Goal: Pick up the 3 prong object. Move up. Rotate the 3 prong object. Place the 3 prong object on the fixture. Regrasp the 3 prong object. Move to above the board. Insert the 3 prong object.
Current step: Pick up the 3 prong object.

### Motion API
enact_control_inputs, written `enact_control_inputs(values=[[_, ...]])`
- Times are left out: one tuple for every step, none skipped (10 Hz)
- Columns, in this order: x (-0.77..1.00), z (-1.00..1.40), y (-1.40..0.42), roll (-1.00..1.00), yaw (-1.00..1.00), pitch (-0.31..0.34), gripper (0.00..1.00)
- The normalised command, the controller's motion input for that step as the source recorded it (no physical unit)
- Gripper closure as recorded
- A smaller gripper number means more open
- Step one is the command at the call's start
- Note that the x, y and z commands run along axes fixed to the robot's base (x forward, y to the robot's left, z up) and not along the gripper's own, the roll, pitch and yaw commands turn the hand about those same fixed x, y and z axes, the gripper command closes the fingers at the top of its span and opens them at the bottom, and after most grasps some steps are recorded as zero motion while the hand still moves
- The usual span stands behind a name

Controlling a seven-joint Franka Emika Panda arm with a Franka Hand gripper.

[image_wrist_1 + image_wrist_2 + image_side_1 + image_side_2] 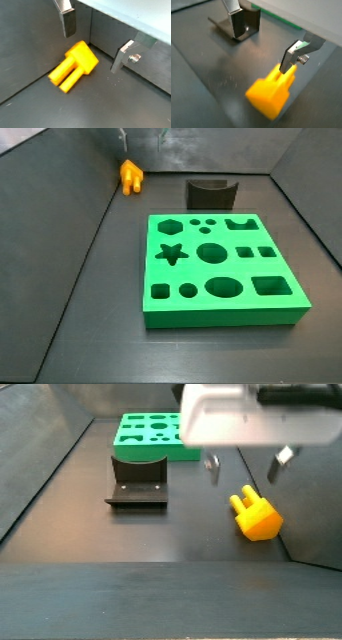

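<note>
Pincer [243, 467] hangs above the 3 prong object [254, 515], fingers [67, 22] spread, nothing between them. The piece lies flat on the dark floor by the wall, well apart from the fixture [136, 480] and board [221, 271]. Step in hand looks like pickup: centre over the body, descend straight, close across the flat sides, not the prongs.

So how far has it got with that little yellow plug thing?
Nothing looks finished yet. The 3 prong object lies on the dark floor, not gripped. In hand: the gripper hangs open just above it, fingers either side, ready to pick it up. Left: lifting, rotating, setting it on the fixture, regrasping, then inserting it into the board.
</note>
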Motion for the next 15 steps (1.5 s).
enact_control_inputs(values=[[-0.42, -1.0, 0.0, 0.08, 0.11, -0.116, 0.0], [-0.18, -0.97, -0.09, 0.14, 0.15, -0.053, 0.0], [-0.19, -0.77, -0.38, 0.2, 0.19, -0.04, 0.0], [-0.06, -0.69, -0.35, 0.17, 0.19, 0.0, 0.0], [0.0, -0.68, -0.3, 0.19, 0.14, 0.0, 0.0], [0.0, -0.68, -0.35, 0.24, 0.13, 0.0, 0.0], [0.0, -0.68, -0.29, 0.29, 0.13, 0.01, 0.0], [0.0, -0.66, -0.24, 0.33, 0.13, 0.004, 0.0], [0.0, -0.63, -0.17, 0.34, 0.14, 0.0, 0.0], [0.0, -0.5, -0.08, 0.4, 0.14, 0.006, 0.0], [0.0, -0.39, -0.02, 0.39, 0.09, 0.061, 0.0], [0.0, -0.26, 0.0, 0.36, 0.06, 0.09, 0.0], [0.0, -0.29, 0.0, 0.28, 0.03, 0.083, 0.0], [-0.01, -0.3, 0.0, 0.13, 0.0, 0.0, 0.0], [0.0, -0.02, 0.0, -0.01, 0.0, -0.041, 0.0]])
